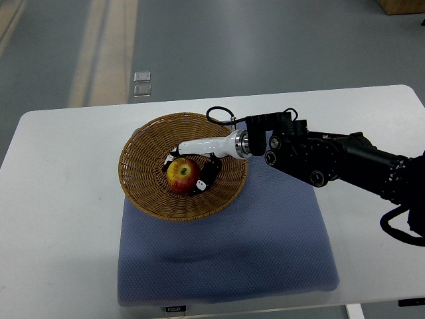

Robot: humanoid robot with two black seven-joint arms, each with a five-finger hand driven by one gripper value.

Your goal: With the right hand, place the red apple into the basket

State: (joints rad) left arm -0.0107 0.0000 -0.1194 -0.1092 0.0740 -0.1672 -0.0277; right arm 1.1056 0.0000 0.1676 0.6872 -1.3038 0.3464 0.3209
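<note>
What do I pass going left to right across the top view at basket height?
Bare white table → wicker basket rim → red apple inside it → right hand around the apple → black right arm reaching to the picture's edge.

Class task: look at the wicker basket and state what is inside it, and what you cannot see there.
Inside the basket sit a red apple and the right hand, fingers curled around it. The weave beneath both is covered.
</note>
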